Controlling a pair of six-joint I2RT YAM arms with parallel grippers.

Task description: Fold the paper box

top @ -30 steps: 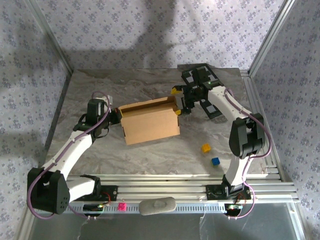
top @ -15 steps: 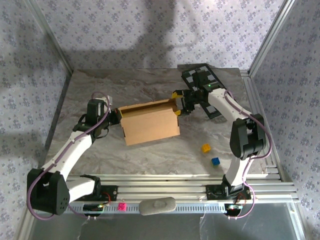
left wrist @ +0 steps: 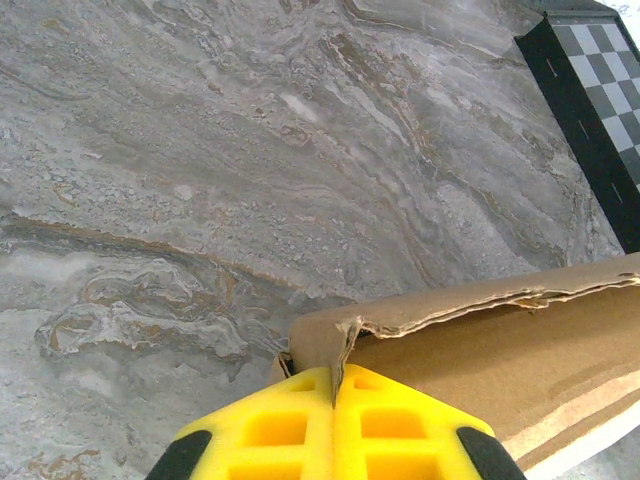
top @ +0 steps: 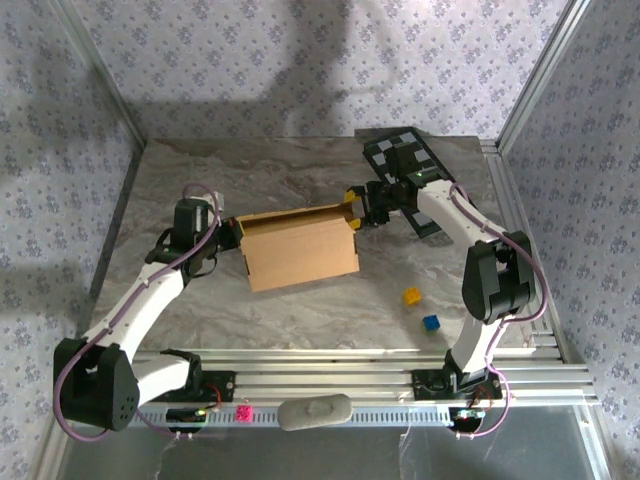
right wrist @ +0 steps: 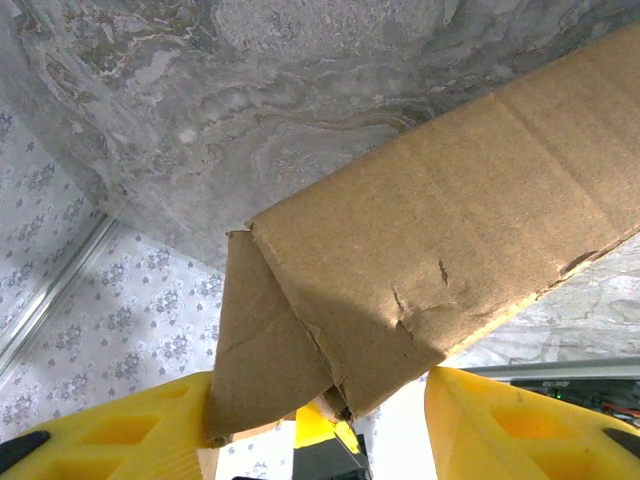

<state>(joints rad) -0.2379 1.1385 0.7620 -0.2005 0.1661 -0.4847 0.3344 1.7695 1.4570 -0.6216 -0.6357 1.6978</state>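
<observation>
Left pincer point(left wrist: 335, 388) clamps the box point(top: 300, 252) at its left edge to anchor it, while the right pincer point(top: 356, 211), half-wide, straddles the right flap point(right wrist: 265, 340).

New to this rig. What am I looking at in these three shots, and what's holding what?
Two white robot arms are bolted at the near edge of a marble-look table. The wide picture comes from a camera overhead. The other two come from a camera on each wrist, looking past yellow fingers. On the table are a brown cardboard box, a checkered board, a yellow cube and a blue cube. The left tool is shut on the box's torn edge at its left end. The right tool is open, with its fingers either side of the box's right corner flap.
</observation>
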